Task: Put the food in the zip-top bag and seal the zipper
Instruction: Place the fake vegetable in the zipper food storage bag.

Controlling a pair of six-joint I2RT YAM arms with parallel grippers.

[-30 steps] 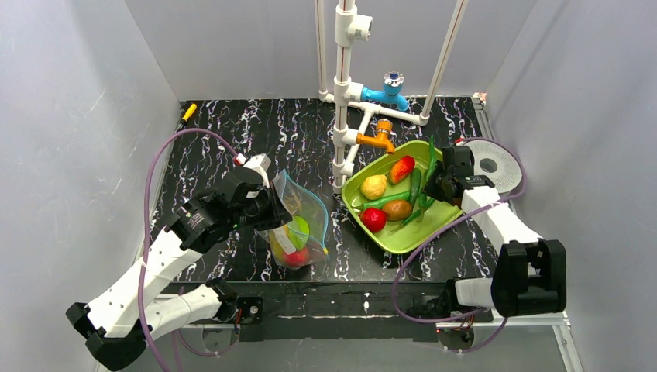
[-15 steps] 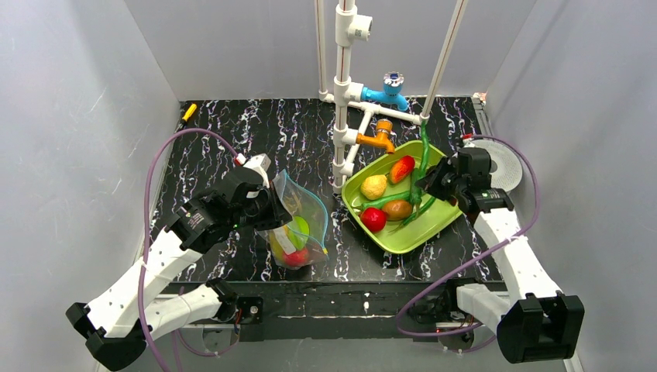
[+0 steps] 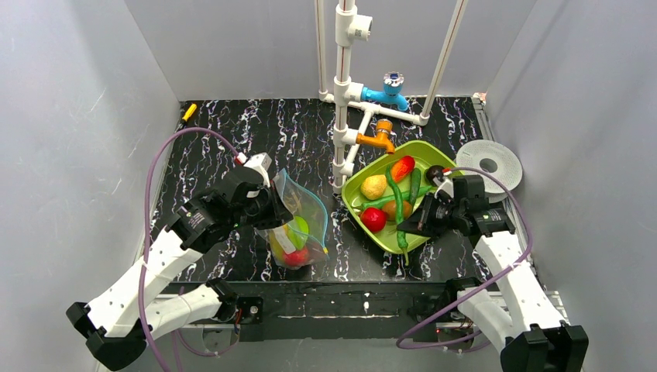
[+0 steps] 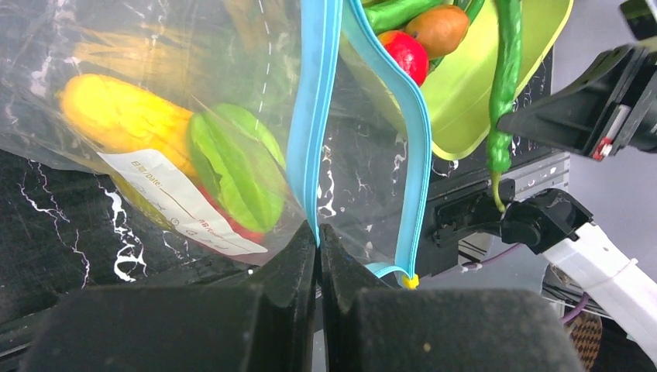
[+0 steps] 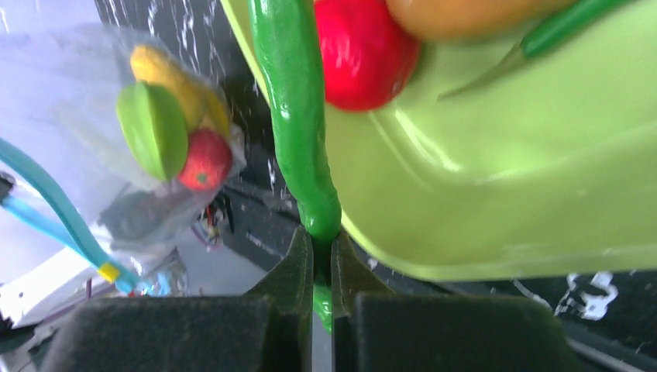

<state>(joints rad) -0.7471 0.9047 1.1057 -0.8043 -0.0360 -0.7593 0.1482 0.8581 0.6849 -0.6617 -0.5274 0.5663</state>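
The zip-top bag (image 3: 300, 225) stands on the black marbled surface (image 3: 232, 136), at 9 o'clock from the lime-green tray (image 3: 418, 145) and just beside it. Its mouth is apart: in the left wrist view the two runs of the light-blue zipper (image 4: 313, 116) spread away from each other and meet again at one end.

Food already in the bag:
- a yellow piece (image 4: 108, 112);
- a green piece (image 4: 232, 167);
- a red piece (image 3: 297, 256) at the bottom.

A white label (image 4: 174, 198) lies on the bag wall over these pieces.

The left hand (image 3: 271, 208) is clenched on the bag's rim at the bag's 9 o'clock side. Its fingertips pinch one run of the zipper.

The right hand (image 3: 409, 227) is at the tray's 6 o'clock edge, clenched on a long green pepper (image 3: 397, 200) near its stem end. The pepper runs from the fingertips toward 12 o'clock across the tray. A short length of stem shows past the grip in the right wrist view.

Food in the tray:
- a red round piece (image 3: 373, 219);
- a yellow piece (image 3: 374, 186);
- a red-orange piece (image 3: 402, 167);
- a brown piece (image 4: 438, 29), partly covered;
- further green pods (image 3: 415, 184).

A white pipe frame (image 3: 341, 93) stands at the tray's 11 o'clock.
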